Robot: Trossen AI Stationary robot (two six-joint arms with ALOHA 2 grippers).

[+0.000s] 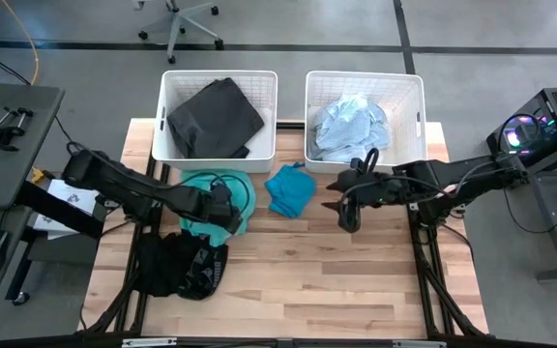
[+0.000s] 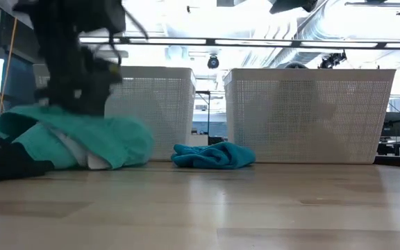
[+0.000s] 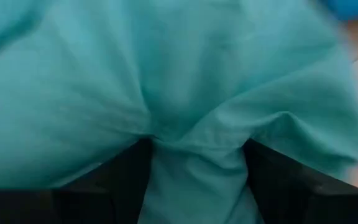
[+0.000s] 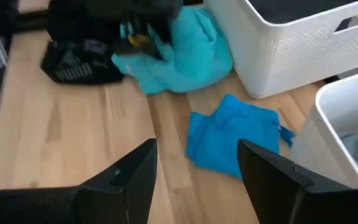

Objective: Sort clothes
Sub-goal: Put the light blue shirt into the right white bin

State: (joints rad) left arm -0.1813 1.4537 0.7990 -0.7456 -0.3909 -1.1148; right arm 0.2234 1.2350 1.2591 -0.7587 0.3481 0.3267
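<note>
The teal garment (image 1: 209,189) lies bunched on the table in front of the left bin, and it also shows in the low view (image 2: 106,137). My left gripper (image 1: 226,215) is down on its near right part and part open. Something white (image 2: 89,160) shows under the teal cloth. The bright blue garment (image 1: 290,188) lies crumpled between the bins' fronts. The shiny black garment (image 1: 184,266) lies at the near left. The dark grey garment (image 1: 216,118) is in the left bin and the pale blue one (image 1: 348,124) in the right bin. My right gripper (image 1: 342,209) is open and empty, right of the blue garment. My left gripper has a gathered fold of the teal garment (image 3: 191,155) between its two fingers (image 3: 129,174); the cloth puckers toward them. The gripper comes from above, slanting from the table's left. How many layers it holds I cannot tell. The garment's bulk rests on the table (image 2: 61,149).
Two white mesh bins (image 1: 172,89) (image 1: 416,92) stand side by side at the table's far edge. Bare wood (image 1: 317,280) lies toward the near edge, in the middle and on the right. An office chair stands on the floor beyond the table.
</note>
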